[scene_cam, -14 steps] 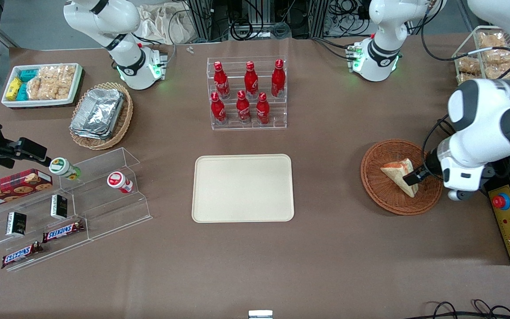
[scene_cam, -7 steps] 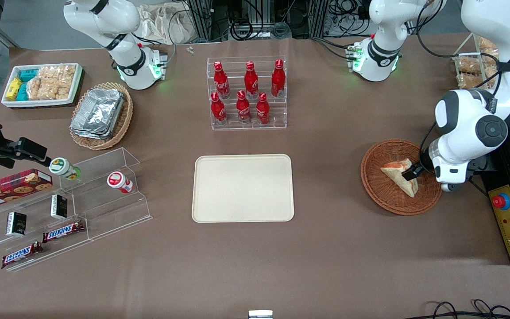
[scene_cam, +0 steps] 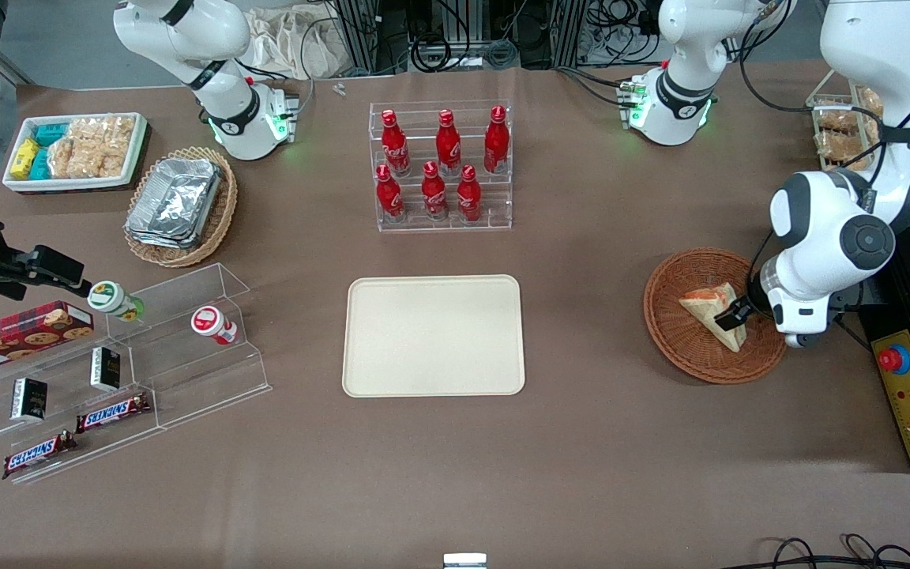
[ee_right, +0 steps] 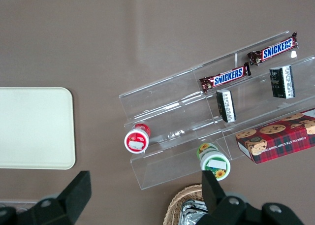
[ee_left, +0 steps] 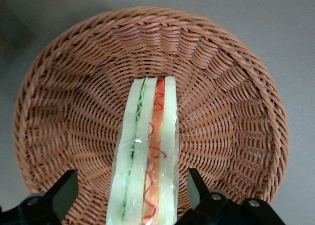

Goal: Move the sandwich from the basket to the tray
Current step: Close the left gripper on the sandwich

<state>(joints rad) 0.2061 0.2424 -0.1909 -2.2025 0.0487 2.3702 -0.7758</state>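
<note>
Table, brown cover, carrying:

Tray: cream-beige, rectangular with rounded corners, flat on the table at the middle, nearer the front camera than the rack of red bottles. Nothing on it. Seen also from the right wrist.

Basket: round, reddish-brown wicker, toward the working arm's end of the table, well apart from the tray. In the left wrist view its woven wall curves around the contents.

Sandwich: wrapped triangular wedge, lying inside the basket. The left wrist view shows its cut edge: pale bread layers, green filling on one side, red-orange on the other, under clear wrap.

Claw of the left arm: coming down over the basket, still above the sandwich. The left wrist view shows its fingers spread apart, one to each side of the wedge, with a gap visible between each finger and the wrap; no contact at the fingertips yet.
</note>
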